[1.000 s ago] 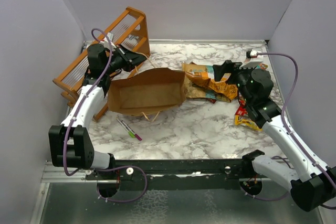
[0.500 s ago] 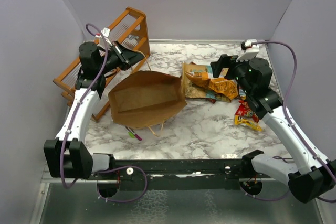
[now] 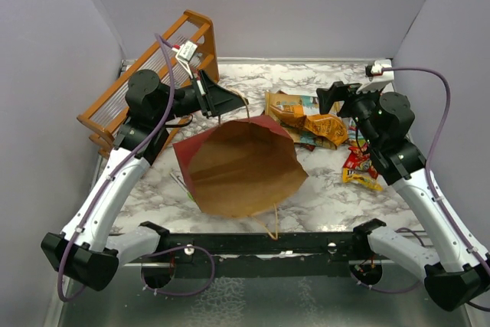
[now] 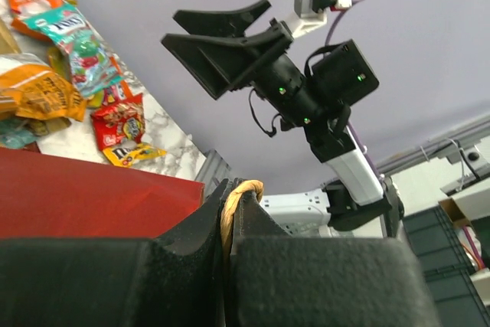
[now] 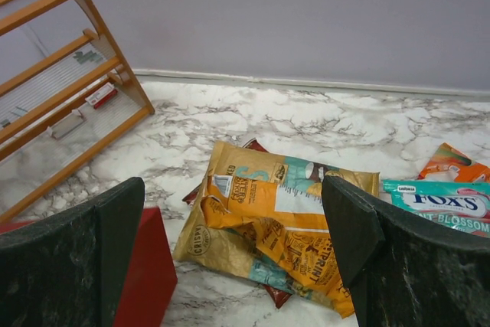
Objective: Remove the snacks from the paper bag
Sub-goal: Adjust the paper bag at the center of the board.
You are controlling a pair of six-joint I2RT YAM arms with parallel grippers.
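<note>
Pinches the twisted tan handle (image 4: 240,198) hard between the closed left fingers (image 4: 187,239); hangs the dark red paper bag (image 3: 241,166) from that one loop at the centre of the counter (image 3: 329,197), mouth tipped up and toward six o'clock; shows only kraft brown inside, no packet in sight; cannot tell whether its lower edge rests on the marble.

Spreads the right fingers (image 5: 73,266) wide around nothing, hovering at two o'clock just beside the snacks (image 3: 306,122); heaped at one o'clock from the bag, with a teal Fox's packet (image 5: 444,203) and a red and yellow pair (image 3: 358,168) toward three o'clock, all outside the bag.

Looks close to done.

Could yet go wrong: might tear or slip the thin handle, given a whole bag on one loop; might swing the bag's rim into the heap and drag packets about; might clip the orange wooden rack (image 3: 149,74) at ten o'clock while carrying the bag aside.
</note>
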